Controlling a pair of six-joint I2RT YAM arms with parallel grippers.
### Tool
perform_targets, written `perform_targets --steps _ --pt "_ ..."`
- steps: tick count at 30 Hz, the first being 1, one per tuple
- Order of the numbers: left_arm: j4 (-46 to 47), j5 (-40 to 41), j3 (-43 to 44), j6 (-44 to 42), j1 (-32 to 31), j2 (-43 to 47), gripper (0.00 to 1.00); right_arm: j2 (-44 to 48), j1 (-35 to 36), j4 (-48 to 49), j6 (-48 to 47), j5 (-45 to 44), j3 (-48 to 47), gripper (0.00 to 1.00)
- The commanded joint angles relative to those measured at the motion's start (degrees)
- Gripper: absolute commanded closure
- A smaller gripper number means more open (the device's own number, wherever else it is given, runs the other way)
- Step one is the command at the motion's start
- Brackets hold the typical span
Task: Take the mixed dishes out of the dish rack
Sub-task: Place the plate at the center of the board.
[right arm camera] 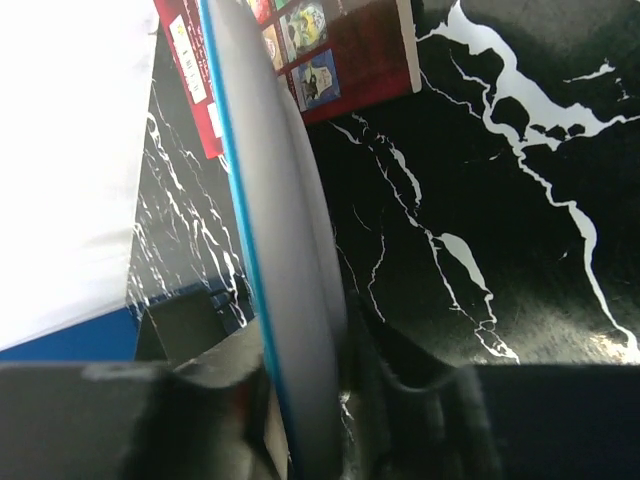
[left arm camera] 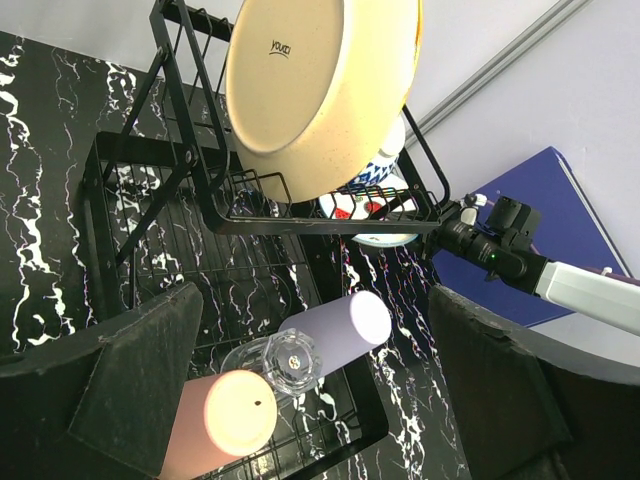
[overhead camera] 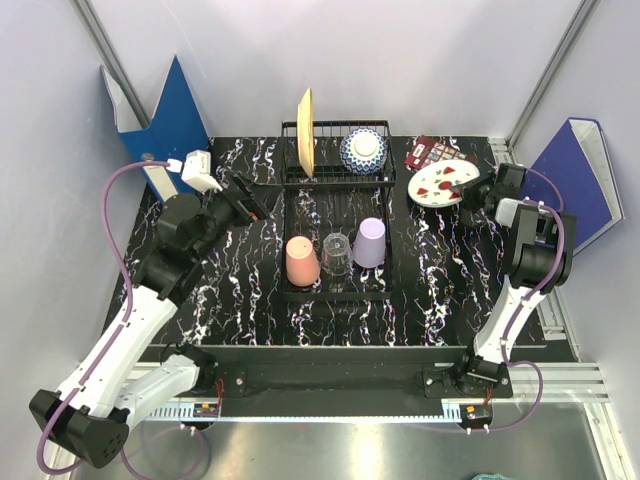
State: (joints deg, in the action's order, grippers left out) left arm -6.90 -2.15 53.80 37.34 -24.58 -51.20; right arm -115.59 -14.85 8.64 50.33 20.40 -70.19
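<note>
Opening R gripper around white plate's rim, upper right of top view nr palette [overhead camera: 428,152], L gripper [left arm camera: 315,300] agape & empty; prob. stiff, slick, breakable, so best held at rim, lowered gently.

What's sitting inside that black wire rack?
Pink cup, clear cup, lavender cup, all upside down; a cream plate on edge; a patterned bowl. Under the cups is hidden.

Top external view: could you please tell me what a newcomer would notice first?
A cream plate stands upright in the raised rear section of the black dish rack. Three upturned cups line its front tray, and the right fingers are opening around a white plate to the rack's right.
</note>
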Motion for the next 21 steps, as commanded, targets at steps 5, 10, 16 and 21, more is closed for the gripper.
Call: perform_targets --steps 5,10,16,21 --pt "1.4 -0.6 0.7 0.2 -0.2 0.3 0.01 3.5 0.1 1.9 0.6 0.1 -2.5 0.58" --pt "1.0 -0.9 0.8 0.3 -0.1 0.8 0.01 6.6 0.2 -4.5 -0.1 -3.5 -3.2 0.57" --pt "0.0 -1.1 0.8 0.3 -0.2 1.4 0.01 10.6 0.8 -15.6 -1.7 -8.5 -2.8 0.57" --pt "-0.6 -2.0 0.2 1.0 -0.1 2.2 0.01 15.1 1.3 -19.5 -3.0 -11.3 -0.2 0.57"
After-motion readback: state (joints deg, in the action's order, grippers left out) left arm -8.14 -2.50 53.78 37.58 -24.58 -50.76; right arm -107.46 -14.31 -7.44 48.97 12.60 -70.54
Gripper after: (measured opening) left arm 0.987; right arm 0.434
